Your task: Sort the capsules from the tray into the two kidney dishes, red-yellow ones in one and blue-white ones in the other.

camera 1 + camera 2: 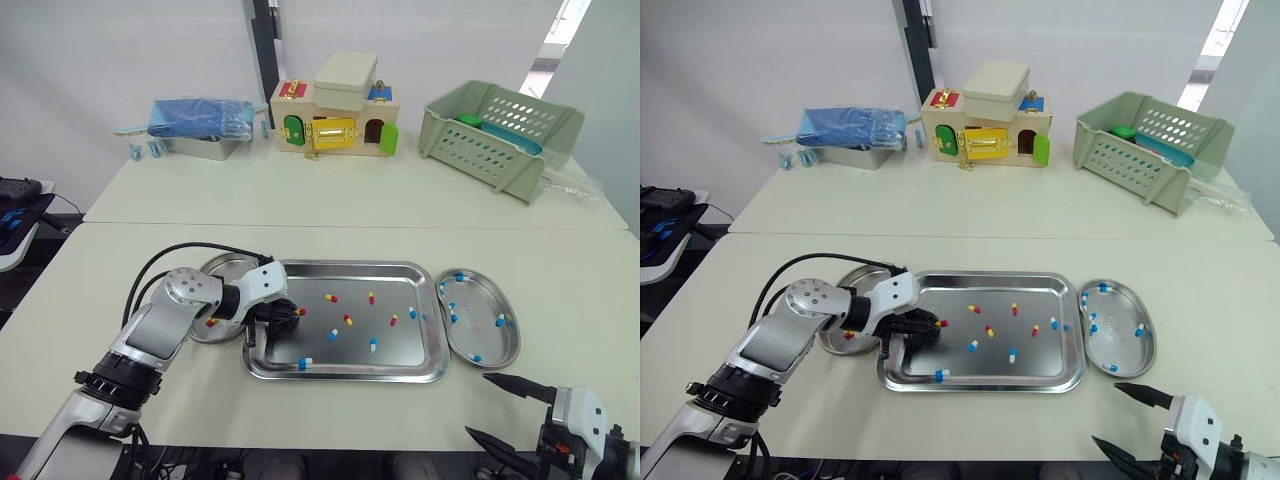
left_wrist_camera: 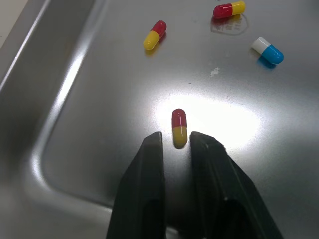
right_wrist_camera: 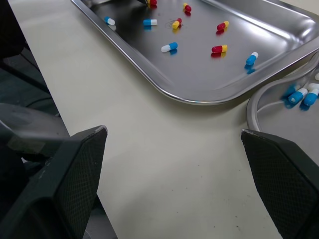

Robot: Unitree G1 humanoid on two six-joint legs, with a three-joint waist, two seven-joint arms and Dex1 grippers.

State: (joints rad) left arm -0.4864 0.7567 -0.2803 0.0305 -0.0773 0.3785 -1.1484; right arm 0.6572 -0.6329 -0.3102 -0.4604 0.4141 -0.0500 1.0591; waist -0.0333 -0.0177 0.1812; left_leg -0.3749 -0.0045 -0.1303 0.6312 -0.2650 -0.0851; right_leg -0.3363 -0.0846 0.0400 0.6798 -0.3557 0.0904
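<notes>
**Inspector:** State of the left gripper?

**Assessor:** It is down inside the tray at its 9 o'clock end. The two black fingers stand a narrow gap apart and hold nothing. A red-yellow capsule lies flat on the tray floor, in line with the fingers, its yellow end just inside the gap.

**Inspector:** Why that stance?

**Assessor:** In my judgement the gap is set little wider than the capsule, so a small closing would pinch it across its width. On smooth steel a round capsule may skid if the fingers meet it off-centre.

**Inspector:** Destination?

**Assessor:** The left kidney dish, just beside the tray at 9 o'clock, holds red-yellow ones, so the carry is short. The right kidney dish, at 3 o'clock, holds blue-white ones.

**Inspector:** Right gripper?

**Assessor:** It is spread wide and empty, low over the table at about 5 o'clock from the tray. I judge it is parked clear of the left arm's work and near its own dish.

**Inspector:** Progress?

**Assessor:** Partway. Several capsules of both colours lie scattered in the tray.
</notes>
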